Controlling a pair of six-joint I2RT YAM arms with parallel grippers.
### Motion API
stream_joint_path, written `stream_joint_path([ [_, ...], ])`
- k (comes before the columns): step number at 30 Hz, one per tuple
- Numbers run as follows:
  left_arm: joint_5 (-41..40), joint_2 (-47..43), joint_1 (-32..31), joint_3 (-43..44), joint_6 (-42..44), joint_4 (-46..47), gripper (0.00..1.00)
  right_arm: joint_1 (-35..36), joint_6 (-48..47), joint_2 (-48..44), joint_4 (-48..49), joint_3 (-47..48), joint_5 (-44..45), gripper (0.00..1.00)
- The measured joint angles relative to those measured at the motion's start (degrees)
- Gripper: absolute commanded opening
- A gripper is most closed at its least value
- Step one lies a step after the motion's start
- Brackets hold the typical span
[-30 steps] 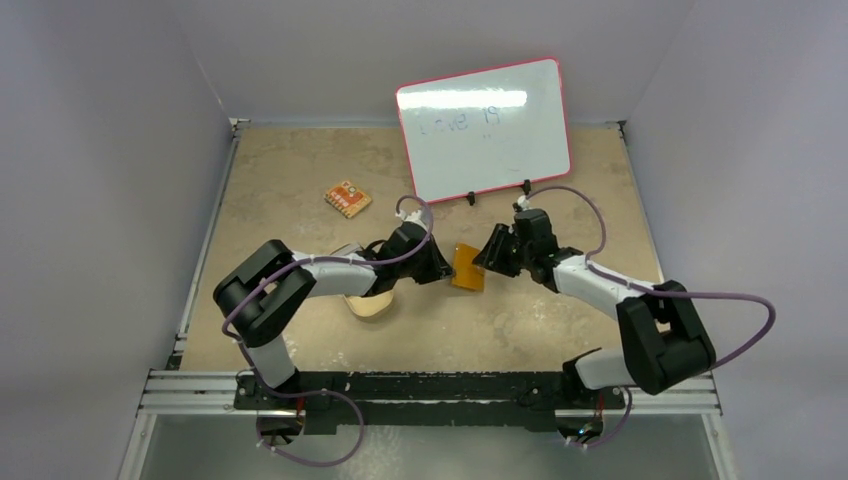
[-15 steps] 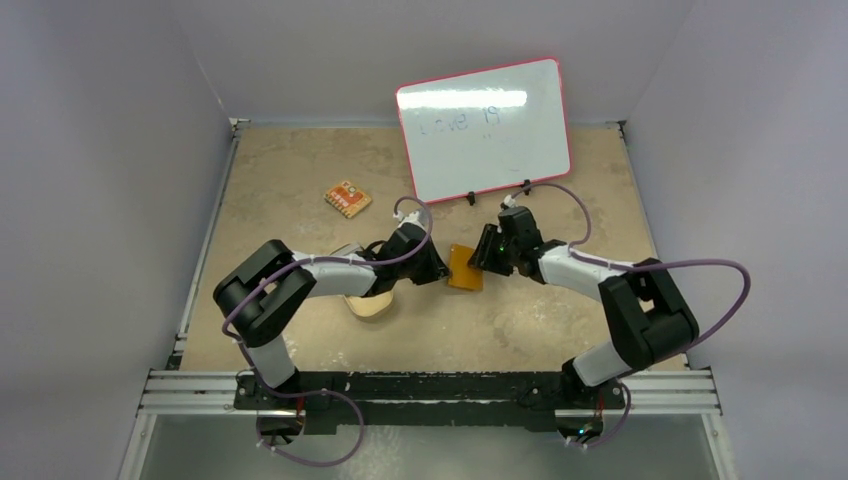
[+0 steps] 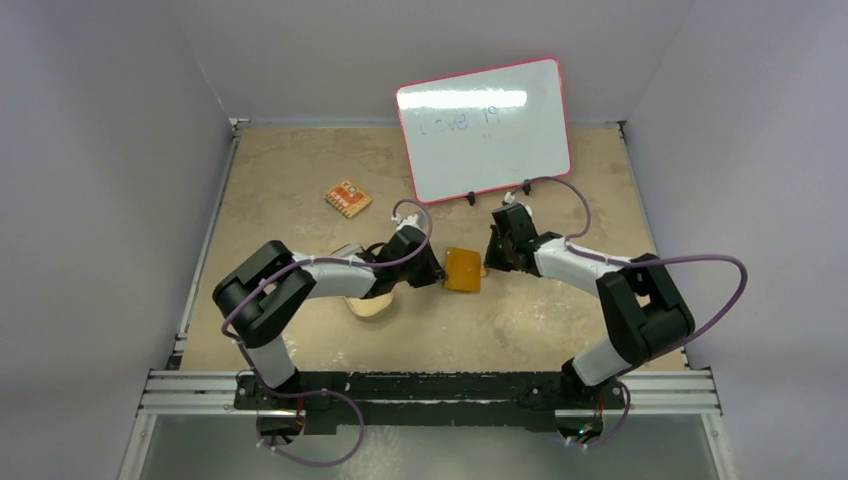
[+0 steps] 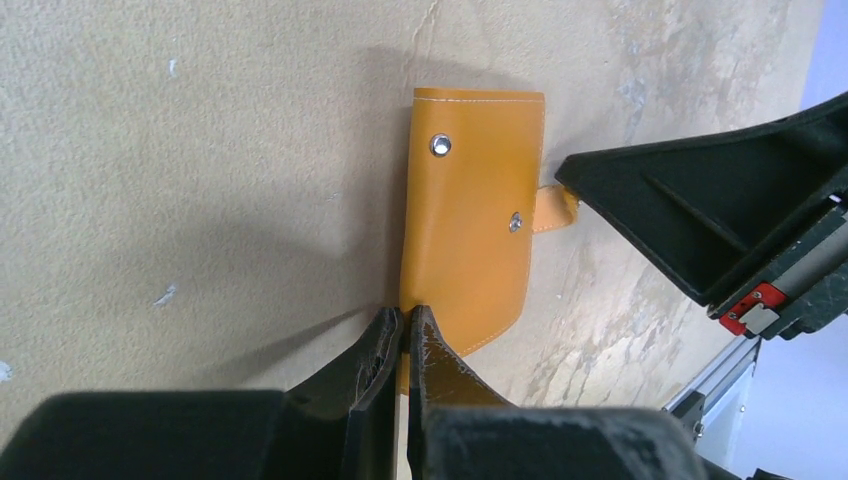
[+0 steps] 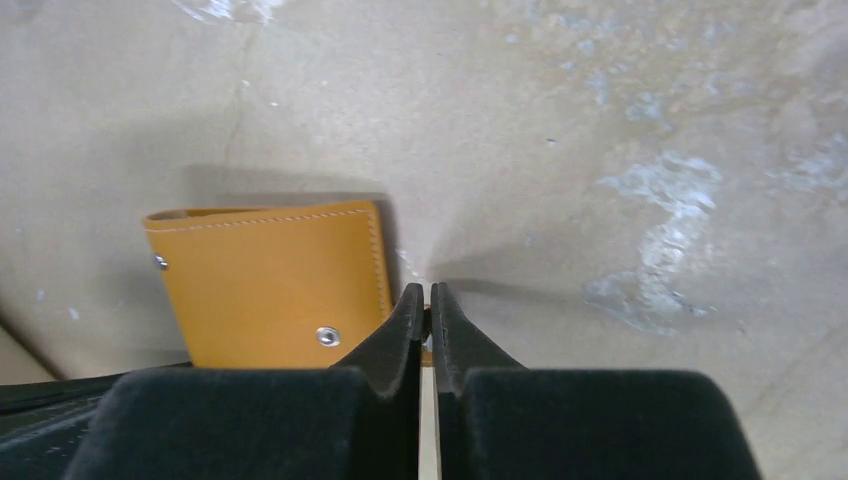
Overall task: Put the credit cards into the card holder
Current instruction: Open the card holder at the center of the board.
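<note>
The orange card holder [image 3: 462, 270] lies folded shut on the table between my two grippers, its snaps facing up [image 4: 470, 220]. My left gripper [image 4: 405, 312] is shut on the holder's left edge [image 3: 438, 273]. My right gripper [image 5: 421, 292] is shut on the small orange strap tab [image 4: 556, 204] that sticks out of the holder's right side [image 3: 487, 262]. In the right wrist view the holder [image 5: 270, 280] sits just left of the fingers. The credit cards do not show clearly; only a small grey corner [image 3: 345, 249] peeks out behind my left forearm.
A tan oval dish [image 3: 368, 305] lies partly under my left arm. An orange patterned flat piece [image 3: 347, 199] rests farther back on the left. A red-framed whiteboard [image 3: 485, 130] leans at the back, just behind the right gripper.
My right gripper has moved left up to the holder and closed on its strap tab. The holder now lies flatter. The left arm has kept its grip and place.
</note>
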Motion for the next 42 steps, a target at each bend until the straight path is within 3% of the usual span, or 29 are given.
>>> stream_joint_path([
  [5, -0.9, -0.3, 0.0, -0.2, 0.2, -0.9, 0.0, -0.1, -0.2, -1.6, -3.1, 0.0, 1.2, 0.0],
  [10, -2.2, -0.7, 0.0, -0.2, 0.5, -2.5, 0.29, -0.1, -0.6, -5.4, -2.9, -1.4, 1.0, 0.0],
  [16, -6.1, -4.6, 0.0, 0.2, 1.6, -9.5, 0.39, -0.2, -0.7, -13.4, -1.9, -3.4, -3.6, 0.0],
  [22, -9.9, -11.9, 0.0, 1.7, 2.0, -16.2, 0.43, -0.2, 1.8, -19.1, 5.1, -4.1, -13.7, 0.0],
  [27, -12.9, -16.2, 0.0, 4.1, 3.2, -19.4, 0.42, -0.2, 3.5, -18.4, 7.7, -4.6, -18.8, 0.0],
  [34, -12.4, -15.3, 0.0, 4.6, 4.8, -21.3, 0.43, -1.2, 3.1, -16.3, 5.1, -4.7, -16.6, 0.0],
  [42, -11.2, -12.5, 0.0, 4.7, 5.6, -21.6, 0.39, -9.3, 1.3, -16.4, 1.4, -7.0, -12.3, 0.0],
])
